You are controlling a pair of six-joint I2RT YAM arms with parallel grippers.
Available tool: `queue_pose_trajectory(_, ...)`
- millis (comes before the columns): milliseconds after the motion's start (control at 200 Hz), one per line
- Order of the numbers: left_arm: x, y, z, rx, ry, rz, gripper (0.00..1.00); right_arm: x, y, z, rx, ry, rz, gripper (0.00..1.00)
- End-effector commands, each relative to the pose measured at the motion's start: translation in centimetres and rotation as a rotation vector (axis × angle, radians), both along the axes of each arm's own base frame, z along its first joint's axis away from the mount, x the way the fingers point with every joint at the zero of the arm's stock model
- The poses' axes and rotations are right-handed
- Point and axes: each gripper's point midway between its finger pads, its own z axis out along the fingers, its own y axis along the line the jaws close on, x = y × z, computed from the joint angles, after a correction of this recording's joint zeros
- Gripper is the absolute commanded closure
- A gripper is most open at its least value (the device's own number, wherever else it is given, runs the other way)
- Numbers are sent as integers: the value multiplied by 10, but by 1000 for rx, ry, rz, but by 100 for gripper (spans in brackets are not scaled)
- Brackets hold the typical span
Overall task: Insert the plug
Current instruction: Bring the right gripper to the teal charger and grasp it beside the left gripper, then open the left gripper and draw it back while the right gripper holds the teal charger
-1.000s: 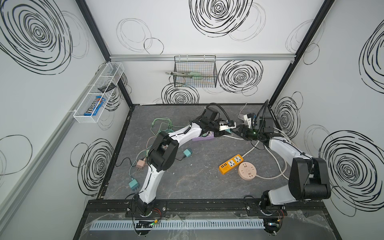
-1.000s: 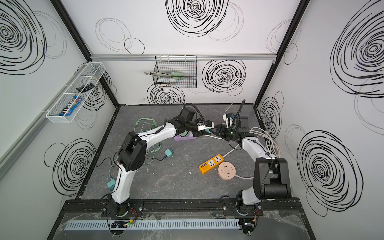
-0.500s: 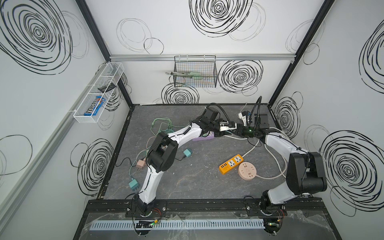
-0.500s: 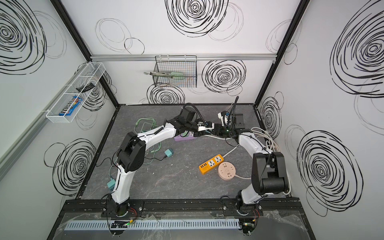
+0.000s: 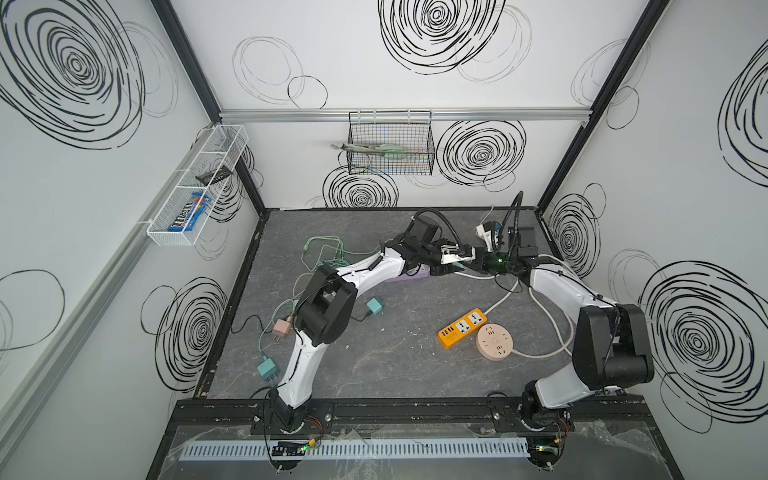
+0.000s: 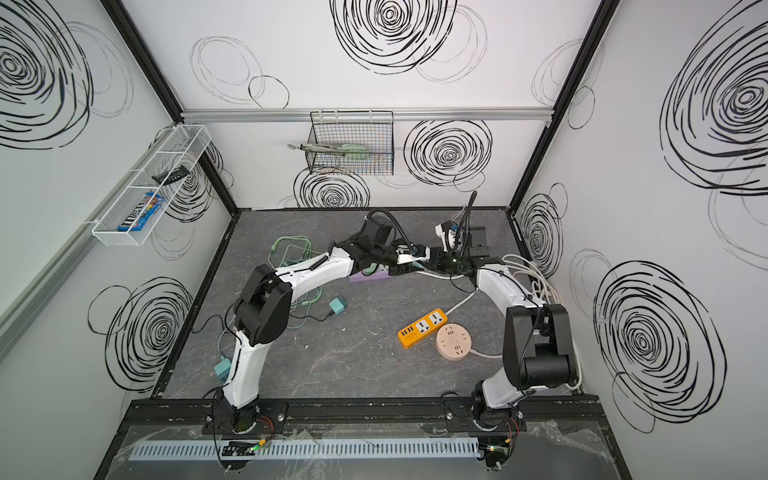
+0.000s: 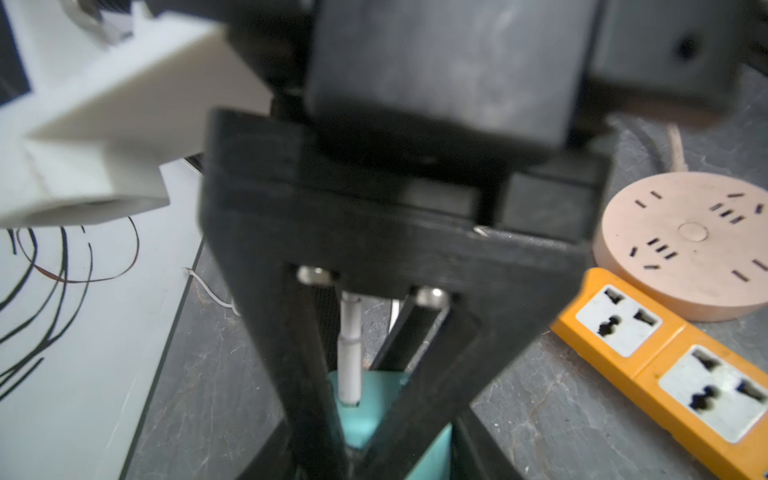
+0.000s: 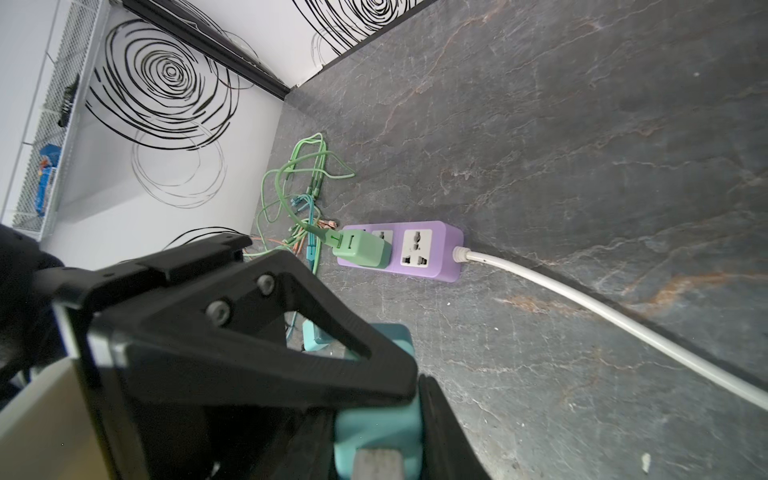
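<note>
Two arms are seen tip to tip over the rear of the counter (image 5: 395,374). The purple power strip (image 8: 446,249) is laid crosswise below, toward the left arm, one socket free beside a green adapter (image 8: 361,249). The teal plug (image 8: 376,419), partly cut off, is clamped in the right end effector (image 5: 473,262); whether the left end effector (image 5: 459,255) grips it cannot be told.

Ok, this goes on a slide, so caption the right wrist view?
Up close, a teal plug between black fingers; behind, a purple power strip with a green adapter plugged in.
</note>
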Motion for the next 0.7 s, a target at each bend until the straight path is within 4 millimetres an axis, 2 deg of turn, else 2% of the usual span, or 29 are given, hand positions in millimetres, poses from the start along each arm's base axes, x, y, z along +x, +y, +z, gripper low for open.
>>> queue_pose_trajectory(0, -5, 8, 63, -156, -13, 14, 3, 19, -7, 21, -51, -128, -46, 100)
queue_pose_trajectory(160, -13, 37, 81, -240, -16, 108, 4, 45, -21, 37, -53, -257, -130, 100)
queue_pose_trajectory(225, -16, 53, 96, -292, -48, 183, 4, 56, -23, 43, -43, -298, -141, 100)
queue_pose_trajectory(270, -20, 64, 119, -370, -76, 234, 4, 63, -22, 45, -47, -324, -129, 100)
queue_pose_trajectory(410, -35, 111, 158, -581, -54, 413, 4, 81, -10, 37, -69, -385, -44, 100)
queue_pose_trajectory(560, -51, 158, 166, -671, -27, 594, 4, 93, -1, 30, -61, -421, 27, 100)
queue_pose_trajectory(695, -73, 176, 156, -631, 9, 651, 4, 93, 6, 26, -110, -506, 135, 100)
